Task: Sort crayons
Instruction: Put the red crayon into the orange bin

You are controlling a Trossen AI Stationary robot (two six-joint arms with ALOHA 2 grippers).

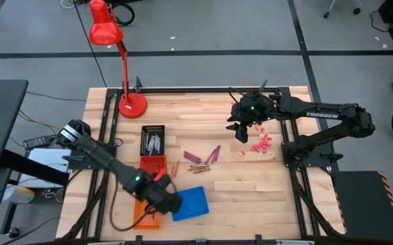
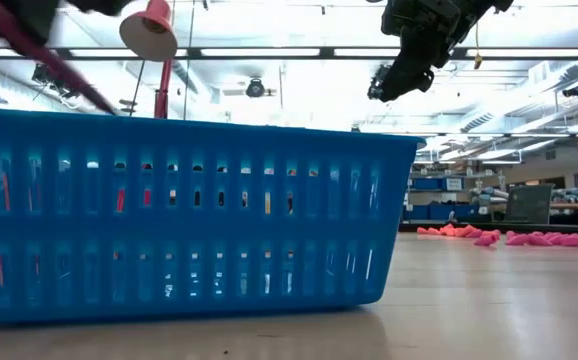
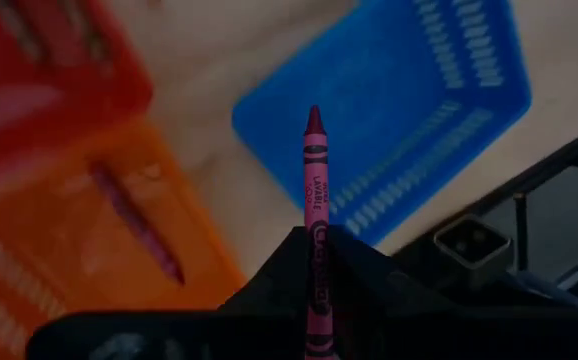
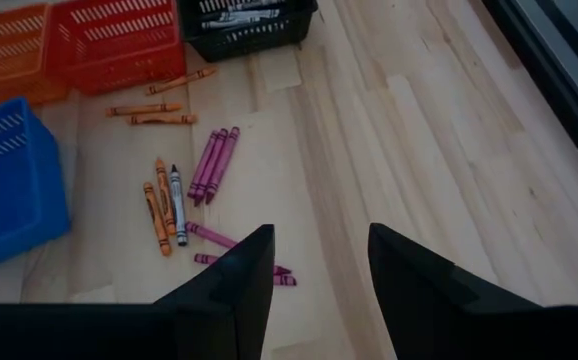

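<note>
Two arms are in my overhead feed, and the right one reads "TROSSEN" along its link. My left pincer point(image 3: 317, 290) is pinched on a magenta crayon point(image 3: 315, 190); its wrapper carries black print I cannot make out. In the left wrist feed the crayon's tip points out ahead of the fingers, with the blue basket point(image 3: 449, 120) beyond it and the orange basket point(image 3: 29, 270), holding another magenta crayon, off to one side. The overhead feed shows that pincer point(image 1: 166, 199) at the near tabletop point(image 1: 251, 184) edge, between the orange basket point(image 1: 142, 211) and the blue basket point(image 1: 191, 203).

My right pincer point(image 4: 319, 262) hangs partly open and empty. Only its wrist feed separates the loose crayons point(image 4: 184, 200) ahead of it: magenta, orange and one grey, lying on the wood near the red basket point(image 4: 119, 40) and the black basket point(image 4: 249, 25). Overhead, pink bits point(image 1: 260, 144) lie just beside that pincer point(image 1: 241, 133). The low feed is mostly blue basket wall point(image 2: 169, 220).
</note>
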